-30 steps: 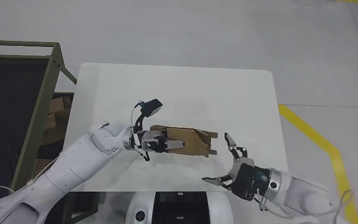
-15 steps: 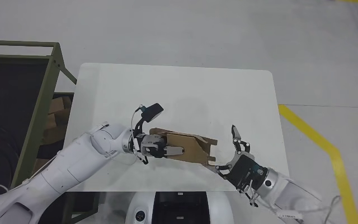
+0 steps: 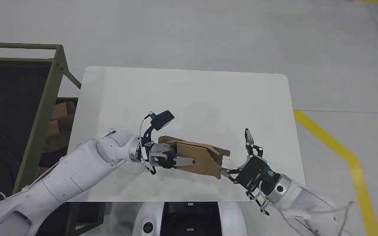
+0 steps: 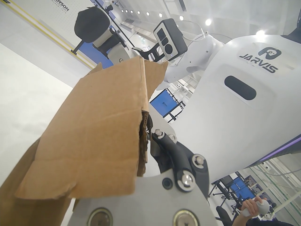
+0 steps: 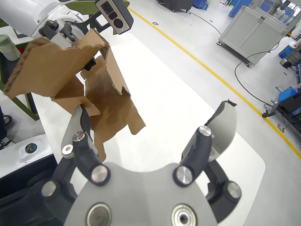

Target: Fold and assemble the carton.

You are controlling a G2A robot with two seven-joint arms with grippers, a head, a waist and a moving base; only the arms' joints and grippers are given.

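A brown cardboard carton (image 3: 198,157), partly folded with loose flaps, hangs above the white table (image 3: 189,100) near its front edge. My left gripper (image 3: 177,158) is shut on the carton's left end; the carton (image 4: 94,128) rises across the left wrist view beside one finger (image 4: 178,158). My right gripper (image 3: 239,158) stands open at the carton's right end. In the right wrist view one fingertip (image 5: 78,116) touches the carton (image 5: 94,88) at a lower flap, while the other finger (image 5: 223,121) stands well apart over bare table.
A green metal rack (image 3: 41,88) holding flat cardboard pieces (image 3: 59,124) stands off the table's left side. A yellow floor line (image 3: 331,147) runs to the right. The table's far half is bare.
My right gripper has moved left to the carton's right end. The left gripper has shifted the carton slightly toward the front edge and tilted it.
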